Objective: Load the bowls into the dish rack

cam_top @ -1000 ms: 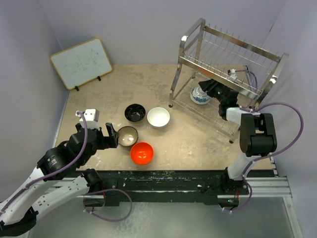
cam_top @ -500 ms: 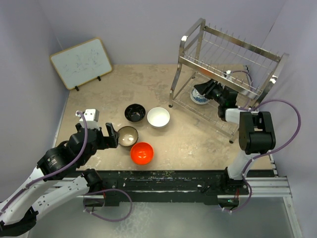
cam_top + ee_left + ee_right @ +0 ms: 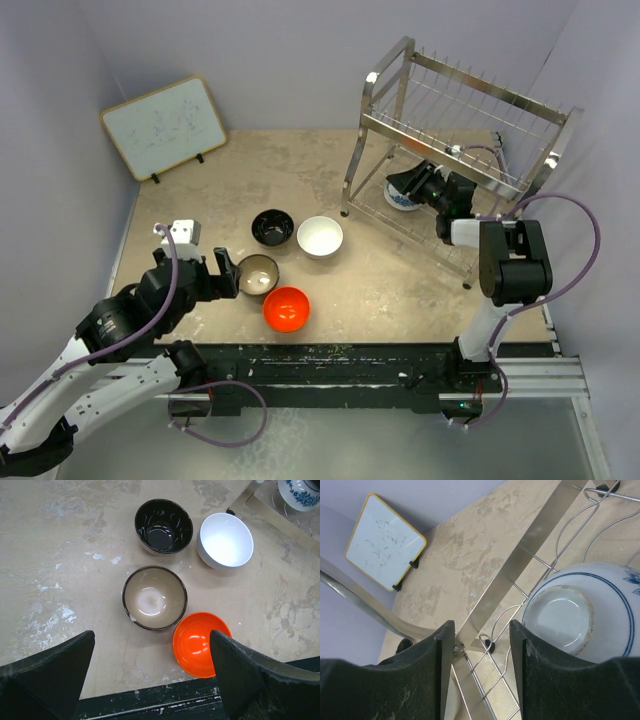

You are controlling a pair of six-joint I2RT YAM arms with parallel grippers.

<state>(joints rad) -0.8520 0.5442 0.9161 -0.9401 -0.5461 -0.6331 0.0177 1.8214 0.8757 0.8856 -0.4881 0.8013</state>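
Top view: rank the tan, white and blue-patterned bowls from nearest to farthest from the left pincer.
1. Tan bowl, just right of the left pincer.
2. White bowl, mid-table, farther right.
3. Blue-patterned bowl, on the lower tier of the dish rack, far right.

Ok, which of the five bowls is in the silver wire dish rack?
The blue-and-white patterned bowl, on the silver wire dish rack's lower tier. The glossy black bowl, plain white bowl, tan-brown bowl and orange-red bowl sit on the table.

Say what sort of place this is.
Probably a robotics lab test cell, not a kitchen: plain walls box in a worn tabletop, a whiteboard leans in the corner, a black mounting rail lines its edge.
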